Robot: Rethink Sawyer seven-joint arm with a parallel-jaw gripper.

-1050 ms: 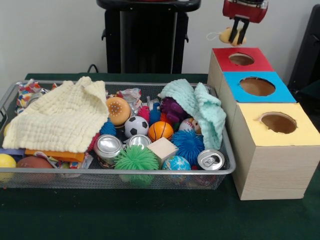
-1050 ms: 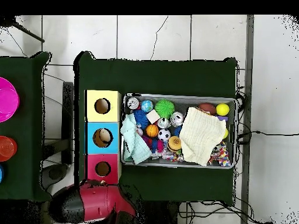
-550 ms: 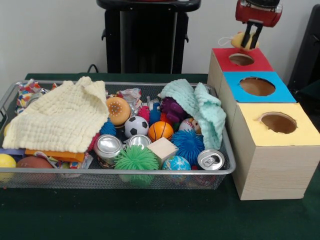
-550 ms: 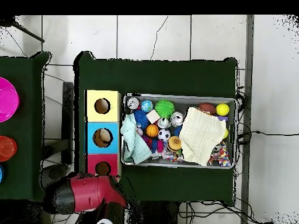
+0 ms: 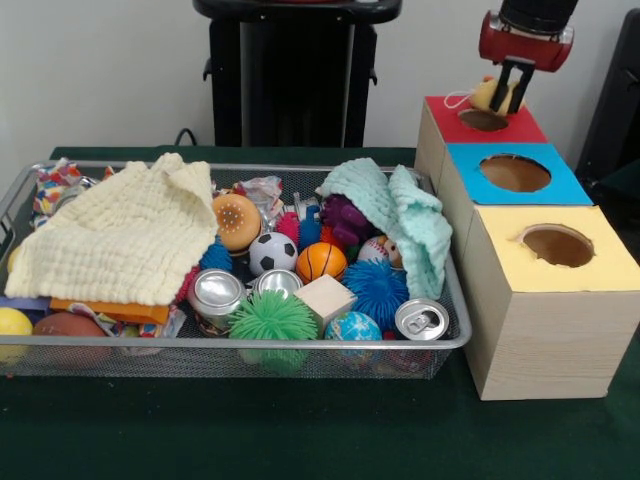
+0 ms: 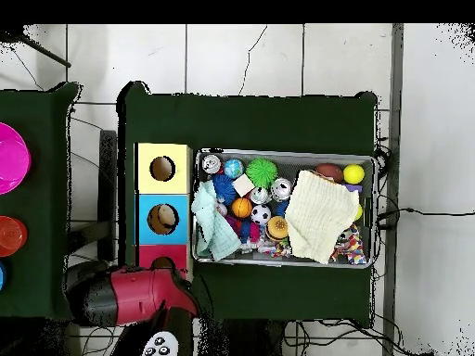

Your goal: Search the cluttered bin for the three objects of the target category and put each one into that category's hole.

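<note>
Three holed boxes [image 5: 520,190] — one mesh bin [image 5: 440,340]

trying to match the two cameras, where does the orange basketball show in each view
Front view: the orange basketball lies mid-bin, right of the soccer ball.
Overhead view: orange basketball sits left of centre in the bin, left of the soccer ball.
Shared landmark: the mint cloth.
</note>
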